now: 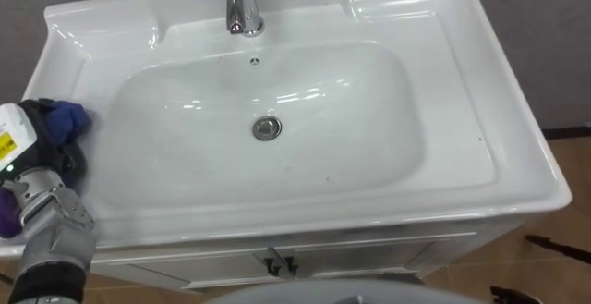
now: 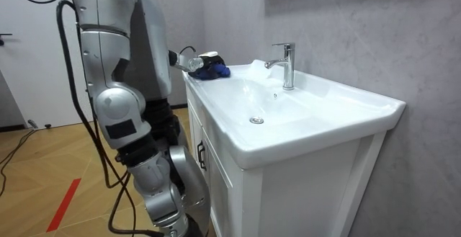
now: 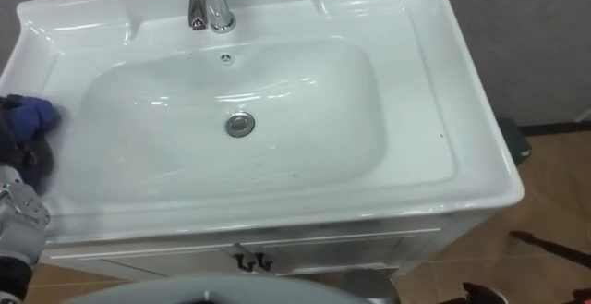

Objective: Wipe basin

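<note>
Left robot hand (image 1: 44, 145) is closed around a blue cloth (image 1: 67, 116) at the left rim of the basin (image 1: 452, 82). The drain (image 1: 267, 127) is found to its right, so a rightward sweep is called for.

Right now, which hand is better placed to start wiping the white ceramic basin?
Left. The left hand grips the crumpled blue cloth on the left rim of the white ceramic basin, right beside the bowl.
</note>
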Robot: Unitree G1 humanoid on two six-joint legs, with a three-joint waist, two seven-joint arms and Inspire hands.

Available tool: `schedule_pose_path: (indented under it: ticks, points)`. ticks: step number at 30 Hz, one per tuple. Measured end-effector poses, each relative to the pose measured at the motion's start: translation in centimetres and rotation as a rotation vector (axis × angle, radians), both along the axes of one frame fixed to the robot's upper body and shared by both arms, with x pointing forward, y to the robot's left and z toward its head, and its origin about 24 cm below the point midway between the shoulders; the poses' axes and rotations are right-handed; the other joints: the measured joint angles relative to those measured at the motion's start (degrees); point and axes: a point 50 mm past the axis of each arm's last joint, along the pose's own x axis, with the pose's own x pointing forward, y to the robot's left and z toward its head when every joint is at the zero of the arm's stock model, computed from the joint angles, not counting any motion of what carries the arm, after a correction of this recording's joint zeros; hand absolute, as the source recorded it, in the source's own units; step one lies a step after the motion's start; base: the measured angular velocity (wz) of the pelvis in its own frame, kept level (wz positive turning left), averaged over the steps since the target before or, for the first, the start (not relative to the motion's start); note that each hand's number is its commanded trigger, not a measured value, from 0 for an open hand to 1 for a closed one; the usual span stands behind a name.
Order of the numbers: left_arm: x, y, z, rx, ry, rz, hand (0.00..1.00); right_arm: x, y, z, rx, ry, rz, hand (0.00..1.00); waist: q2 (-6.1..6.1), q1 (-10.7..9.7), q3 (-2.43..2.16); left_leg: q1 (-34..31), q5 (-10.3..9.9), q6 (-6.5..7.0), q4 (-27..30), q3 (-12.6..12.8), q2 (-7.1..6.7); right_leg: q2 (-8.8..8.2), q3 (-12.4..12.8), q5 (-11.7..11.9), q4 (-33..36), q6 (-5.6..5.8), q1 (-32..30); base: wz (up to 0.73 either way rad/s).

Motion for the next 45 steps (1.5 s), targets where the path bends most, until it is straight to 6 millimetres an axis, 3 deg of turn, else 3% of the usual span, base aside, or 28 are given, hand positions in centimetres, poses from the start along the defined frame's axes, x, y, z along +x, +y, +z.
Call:
schedule_pose_path:
  ticks: [10, 17, 18, 19, 21, 37, 45]
  points:
    - [0.5, -0.2, 0.8, -0.040, -0.088, 0.018, 0.00, 0.1, 0.1, 0.0, -0.011, -0.005, 0.004, 0.00, -0.08, -0.4, 0.08, -0.1, 0.0, -0.01, 0.1, -0.1, 0.00, -0.05, -0.2, 0.0, -0.1, 0.03, 0.1, 0.00]
    - [0.8, -0.4, 1.1, -0.079, -0.128, 0.021, 0.00, 0.3, 0.4, -0.1, -0.007, -0.012, 0.004, 0.00, 0.21, -1.5, 0.46, -0.5, -0.1, 0.12, 0.5, -0.6, 0.00, -0.56, -1.0, 0.1, -0.5, 0.18, 0.4, 0.05]
    - [0.9, -0.5, 1.2, -0.078, -0.137, 0.017, 0.00, 0.3, 0.5, -0.2, -0.006, -0.012, 0.004, 0.00, 0.33, -1.6, 0.41, -0.9, -0.2, 0.13, 0.7, -0.7, 0.01, -0.57, -1.1, 0.1, -0.5, 0.18, 0.2, 0.06]
    - [1.3, -0.7, 1.8, -0.074, -0.163, 0.004, 0.00, 0.3, 0.7, -0.2, -0.001, -0.013, 0.003, 0.00, 0.23, -1.6, 0.71, -1.1, -0.3, 0.12, 0.9, -0.8, 0.02, -0.60, -1.2, 0.1, -0.5, 0.18, 0.0, 0.05]
    - [1.8, -0.9, 2.5, -0.069, -0.200, -0.018, 0.00, 0.3, 0.9, -0.3, 0.009, -0.012, 0.003, 0.00, 0.16, -1.6, 0.90, -1.3, -0.3, 0.11, 0.8, -0.9, 0.05, -0.58, -1.3, 0.1, -0.5, 0.18, -0.1, 0.02]
    - [4.1, -2.9, 7.0, -0.089, -0.424, -0.166, 0.00, 1.4, 1.2, -0.3, 0.024, -0.051, 0.020, 0.00, -0.31, -1.3, 0.83, -1.0, -0.3, 0.19, 1.3, 0.9, -0.05, -1.27, -1.6, -0.8, 0.3, 0.64, 0.0, 0.00]
    - [5.0, -3.3, 7.8, -0.105, -0.418, -0.207, 0.00, 1.2, 1.3, -0.4, 0.024, -0.046, 0.018, 0.00, -0.30, -1.3, 1.02, -1.6, -0.4, 0.25, 2.2, 1.3, 0.08, -1.04, -1.2, -0.8, 0.0, 0.66, -0.1, 0.00]
